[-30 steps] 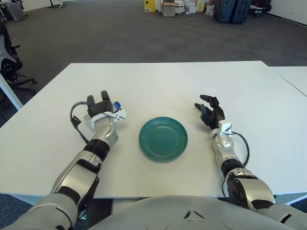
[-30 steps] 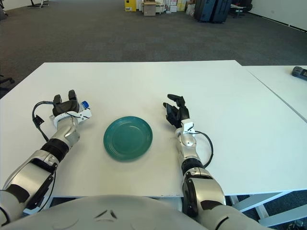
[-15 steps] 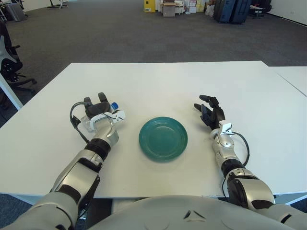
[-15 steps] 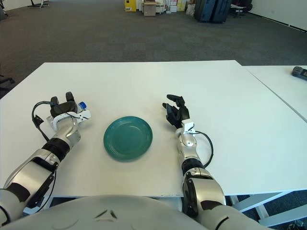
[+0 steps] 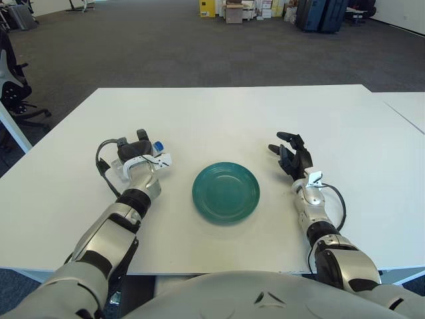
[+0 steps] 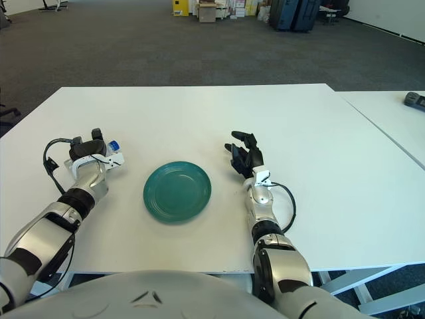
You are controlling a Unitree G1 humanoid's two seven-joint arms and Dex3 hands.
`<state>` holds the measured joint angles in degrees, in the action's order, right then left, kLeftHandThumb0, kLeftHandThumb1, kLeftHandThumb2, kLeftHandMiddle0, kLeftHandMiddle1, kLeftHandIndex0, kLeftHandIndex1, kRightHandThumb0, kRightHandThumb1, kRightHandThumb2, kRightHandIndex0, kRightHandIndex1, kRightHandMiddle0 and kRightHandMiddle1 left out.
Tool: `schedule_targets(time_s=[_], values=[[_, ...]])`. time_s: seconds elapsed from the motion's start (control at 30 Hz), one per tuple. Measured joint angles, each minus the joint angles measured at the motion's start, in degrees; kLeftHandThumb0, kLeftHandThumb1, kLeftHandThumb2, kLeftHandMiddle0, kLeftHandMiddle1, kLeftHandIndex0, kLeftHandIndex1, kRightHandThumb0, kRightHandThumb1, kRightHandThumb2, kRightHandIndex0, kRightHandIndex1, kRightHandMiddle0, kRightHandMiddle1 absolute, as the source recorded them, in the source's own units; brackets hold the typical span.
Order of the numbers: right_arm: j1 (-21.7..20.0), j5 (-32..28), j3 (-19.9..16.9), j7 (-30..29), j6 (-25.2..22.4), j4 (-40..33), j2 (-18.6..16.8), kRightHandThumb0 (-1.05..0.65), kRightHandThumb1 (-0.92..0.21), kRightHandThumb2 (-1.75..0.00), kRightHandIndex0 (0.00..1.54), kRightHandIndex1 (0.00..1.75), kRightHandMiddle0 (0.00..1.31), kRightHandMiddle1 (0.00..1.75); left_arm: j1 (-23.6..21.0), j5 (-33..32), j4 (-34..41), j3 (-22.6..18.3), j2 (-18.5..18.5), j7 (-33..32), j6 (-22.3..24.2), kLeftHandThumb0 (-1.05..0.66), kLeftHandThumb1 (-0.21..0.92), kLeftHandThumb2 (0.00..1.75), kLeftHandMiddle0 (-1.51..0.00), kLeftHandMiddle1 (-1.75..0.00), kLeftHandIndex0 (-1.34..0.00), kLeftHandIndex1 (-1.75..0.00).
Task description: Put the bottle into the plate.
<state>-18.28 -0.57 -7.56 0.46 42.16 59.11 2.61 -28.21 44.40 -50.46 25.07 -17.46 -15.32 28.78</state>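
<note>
A clear bottle with a blue cap (image 5: 158, 145) lies on the white table (image 5: 226, 113), left of the green plate (image 5: 226, 191). My left hand (image 5: 136, 154) is over the bottle with its fingers only starting to close around the body, so only the cap end shows well. The bottle is about a hand's width left of the plate's rim. My right hand (image 5: 291, 154) rests on the table to the right of the plate, fingers spread and empty. The plate holds nothing.
A second white table (image 5: 406, 106) adjoins at the right, with a dark object (image 6: 415, 100) on it. An office chair (image 5: 13, 86) stands off the table's left side. Boxes and suitcases (image 5: 319, 13) stand far back on the carpet.
My left hand's fingers have lowered and begun to close over the bottle, and the hand has shifted slightly left. The right hand and plate have not moved.
</note>
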Motion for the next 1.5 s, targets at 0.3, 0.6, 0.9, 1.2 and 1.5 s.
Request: schedule_targets(time_s=[0.3, 0.6, 0.9, 1.2, 1.5], values=[[0.76, -0.03, 0.2, 0.0, -0.45, -1.4, 0.02, -0.63, -0.92, -0.74, 0.58, 0.56, 0.19, 0.99, 0.14, 0.85, -2.41, 1.67, -1.93, -2.46, -5.81, -0.56, 0.85, 0.09, -0.6, -1.73, -0.19, -1.54], [1.5, -0.03, 0.55, 0.62, -2.49, -2.86, 0.31, -0.71, -0.92, -0.84, 0.56, 0.57, 0.17, 0.98, 0.47, 1.59, -3.03, 4.01, -4.61, -5.13, -12.61, -0.39, 0.72, 0.6, -0.73, -1.75, -0.47, -1.53], [1.67, -1.22, 0.29, 4.84, -2.88, -3.65, 0.47, -0.75, -0.92, -0.89, 0.62, 0.62, 0.18, 0.98, 2.92, 1.35, 1.54, 4.37, -7.9, -4.88, -17.4, -0.41, 0.55, 0.98, -0.87, -1.75, -0.46, -1.71], [1.51, -2.24, -0.03, 7.32, -2.63, -3.36, 0.77, -0.76, -0.92, -0.9, 0.63, 0.64, 0.21, 0.98, 8.0, 1.36, 12.33, 3.46, -9.37, -4.16, -18.47, -0.43, 0.43, 1.17, -1.02, -1.75, -0.52, -1.74], [1.45, -2.32, -0.06, 7.42, -2.52, -3.22, 0.8, -0.78, -0.92, -0.91, 0.63, 0.64, 0.23, 0.99, 14.16, 1.4, 28.72, 0.39, -10.81, -3.59, -19.18, -0.43, 0.42, 1.19, -1.11, -1.75, -0.53, -1.75]])
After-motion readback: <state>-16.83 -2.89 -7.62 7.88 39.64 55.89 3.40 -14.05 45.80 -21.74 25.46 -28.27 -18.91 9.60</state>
